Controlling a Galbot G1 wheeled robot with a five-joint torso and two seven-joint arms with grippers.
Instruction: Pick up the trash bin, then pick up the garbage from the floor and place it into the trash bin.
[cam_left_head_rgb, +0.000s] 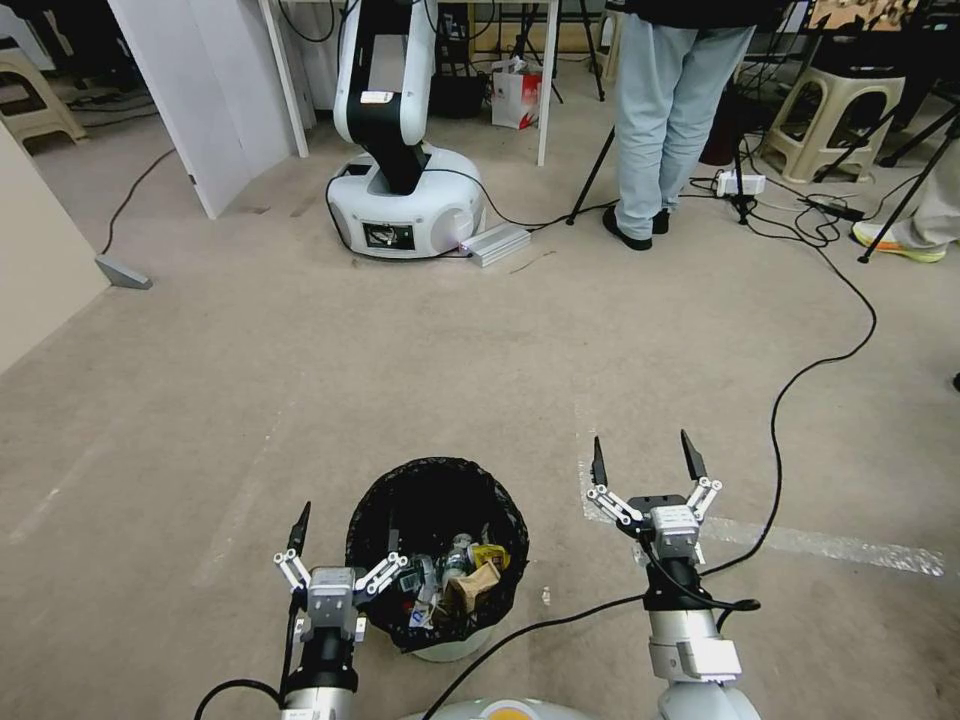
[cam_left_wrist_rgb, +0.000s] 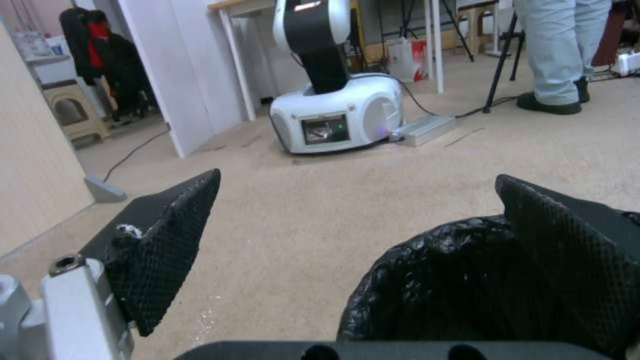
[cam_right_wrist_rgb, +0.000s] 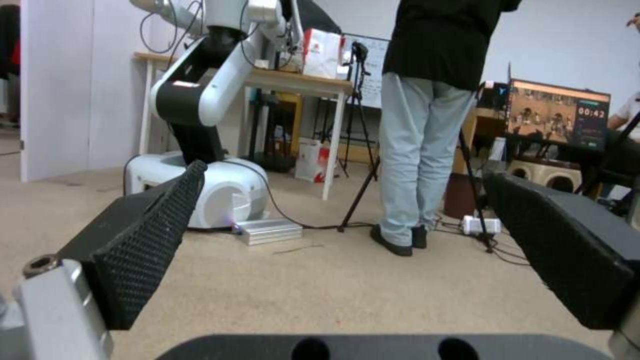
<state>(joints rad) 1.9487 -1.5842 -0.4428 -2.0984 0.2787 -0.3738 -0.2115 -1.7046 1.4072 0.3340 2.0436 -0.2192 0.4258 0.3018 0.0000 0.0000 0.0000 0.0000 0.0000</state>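
The trash bin (cam_left_head_rgb: 437, 500), a white bucket under a black liner bag, stands on the floor just in front of me. The garbage (cam_left_head_rgb: 462, 582) lies inside it: a brown paper bag, a small bottle and a yellow wrapper. My left gripper (cam_left_head_rgb: 348, 537) is open at the bin's near-left side, one finger outside the rim and the other reaching in over it. In the left wrist view the liner's rim (cam_left_wrist_rgb: 433, 285) bulges between the spread fingers of the left gripper (cam_left_wrist_rgb: 358, 180). My right gripper (cam_left_head_rgb: 641, 442) hangs open over bare floor to the right of the bin, with nothing between its fingers (cam_right_wrist_rgb: 143, 240).
A white robot arm on a round base (cam_left_head_rgb: 405, 200) stands ahead, with a silver box (cam_left_head_rgb: 497, 243) beside it. A person's legs (cam_left_head_rgb: 660, 120) are at the back right among tripods and stools. A black cable (cam_left_head_rgb: 800, 380) snakes across the floor on the right, over a tape strip (cam_left_head_rgb: 830, 545).
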